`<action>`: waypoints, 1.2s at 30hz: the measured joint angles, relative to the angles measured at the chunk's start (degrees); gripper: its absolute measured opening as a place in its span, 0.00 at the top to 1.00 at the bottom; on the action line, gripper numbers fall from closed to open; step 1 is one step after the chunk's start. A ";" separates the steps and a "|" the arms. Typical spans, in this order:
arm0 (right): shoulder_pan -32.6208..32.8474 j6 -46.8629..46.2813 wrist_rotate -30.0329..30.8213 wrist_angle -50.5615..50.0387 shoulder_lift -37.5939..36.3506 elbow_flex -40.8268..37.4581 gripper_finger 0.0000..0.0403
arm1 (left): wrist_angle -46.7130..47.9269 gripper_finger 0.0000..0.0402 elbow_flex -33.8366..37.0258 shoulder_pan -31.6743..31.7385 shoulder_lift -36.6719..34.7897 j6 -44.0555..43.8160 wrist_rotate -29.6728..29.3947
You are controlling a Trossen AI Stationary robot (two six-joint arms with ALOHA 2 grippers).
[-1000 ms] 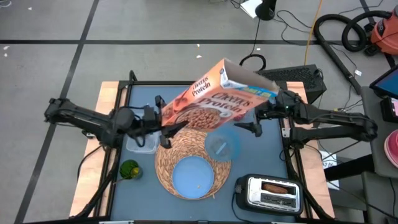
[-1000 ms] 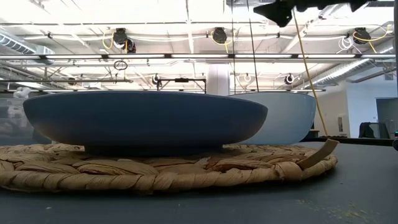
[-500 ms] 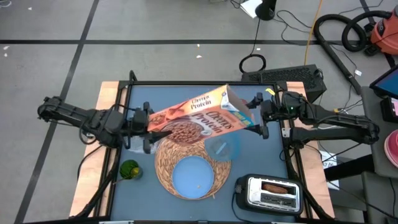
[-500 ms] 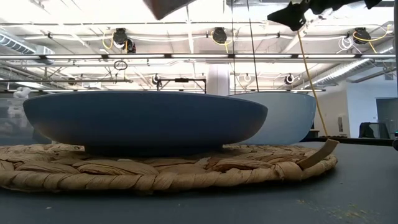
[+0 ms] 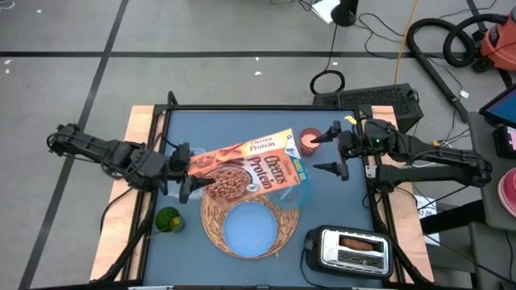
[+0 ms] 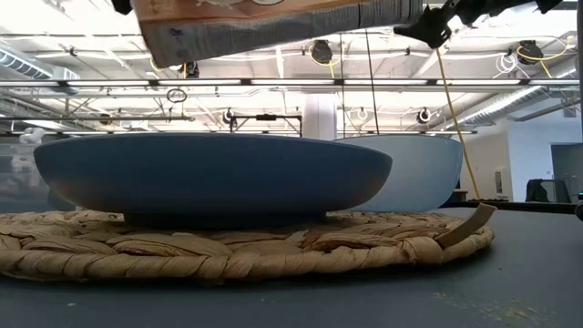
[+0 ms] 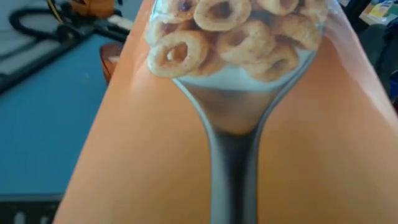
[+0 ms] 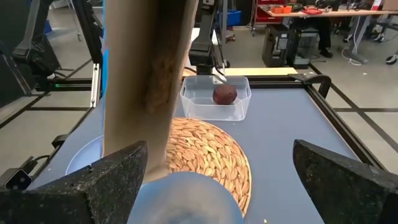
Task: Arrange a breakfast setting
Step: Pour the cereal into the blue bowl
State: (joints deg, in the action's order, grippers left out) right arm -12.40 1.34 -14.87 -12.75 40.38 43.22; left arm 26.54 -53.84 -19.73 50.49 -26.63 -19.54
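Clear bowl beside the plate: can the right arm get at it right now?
Probably only from the side. The right gripper, jaws open, sits close beside the bowl, but the cereal box held by the left gripper hangs over it, blocking the way from above.

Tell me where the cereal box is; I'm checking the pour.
High view: the cereal box hangs mid-table, held by the left gripper, over the placemat and bowl.
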 joint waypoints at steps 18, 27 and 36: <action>0.00 0.63 0.00 0.02 0.03 0.00 0.03 | 4.51 0.39 0.00 0.63 -0.05 -10.48 4.61; 0.00 1.29 0.00 0.02 0.04 0.00 0.03 | 7.58 0.39 -1.13 2.05 0.13 -9.95 4.77; 0.02 1.32 0.00 0.50 0.04 0.00 0.03 | 23.40 0.39 -16.77 7.15 9.37 -2.06 6.36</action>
State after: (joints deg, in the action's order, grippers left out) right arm -12.38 2.66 -14.87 -12.25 40.42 43.22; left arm 49.94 -70.62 -12.57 59.86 -28.70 -13.18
